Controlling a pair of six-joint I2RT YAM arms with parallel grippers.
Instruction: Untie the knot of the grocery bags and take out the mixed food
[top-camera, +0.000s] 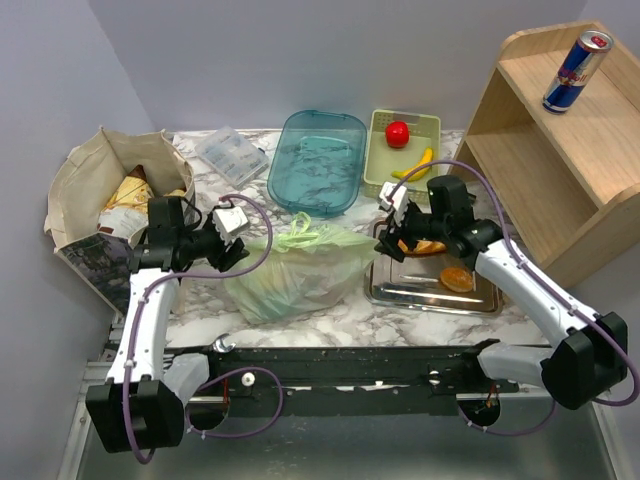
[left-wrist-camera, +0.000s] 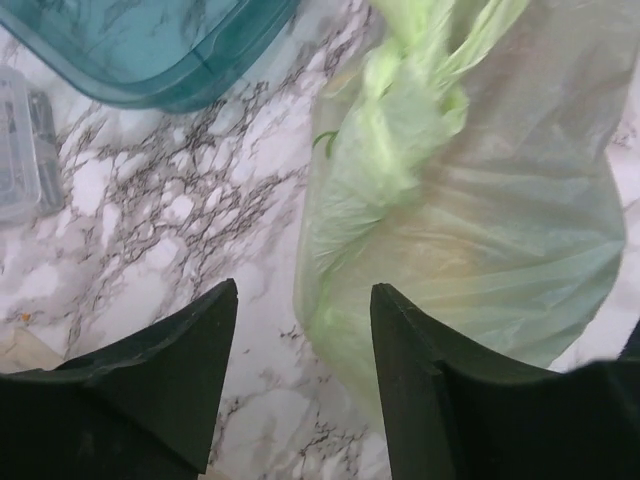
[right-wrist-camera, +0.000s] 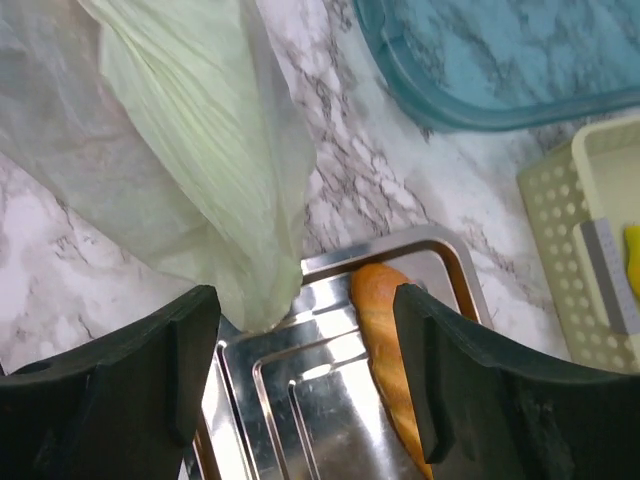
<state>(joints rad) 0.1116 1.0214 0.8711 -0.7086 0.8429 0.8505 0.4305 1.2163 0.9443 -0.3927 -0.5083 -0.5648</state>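
Observation:
The pale green grocery bag (top-camera: 295, 275) lies bulging at the table's middle, its knot (top-camera: 300, 232) a bunched twist at the top. Its contents are hidden by the fabric. My left gripper (top-camera: 240, 248) hovers at the bag's left edge. The left wrist view shows that gripper (left-wrist-camera: 303, 290) open, with marble and the bag's (left-wrist-camera: 470, 240) edge below it and the twist of fabric (left-wrist-camera: 405, 130) ahead. My right gripper (top-camera: 392, 238) is at the bag's right end. In its own view this gripper (right-wrist-camera: 305, 300) is open and empty above the steel tray. The beige tote (top-camera: 85, 170) at left holds crisp packs (top-camera: 128, 195).
A steel tray (top-camera: 420, 295) under the right gripper holds a bread loaf (right-wrist-camera: 385, 330) and a bun (top-camera: 457, 278). Behind stand a teal tub (top-camera: 318, 160), a clear box (top-camera: 230, 152) and a yellow basket (top-camera: 378, 150) with a red item (top-camera: 398, 133) and banana (top-camera: 415, 167). A wooden shelf (top-camera: 560, 170) carries a can (top-camera: 578, 70).

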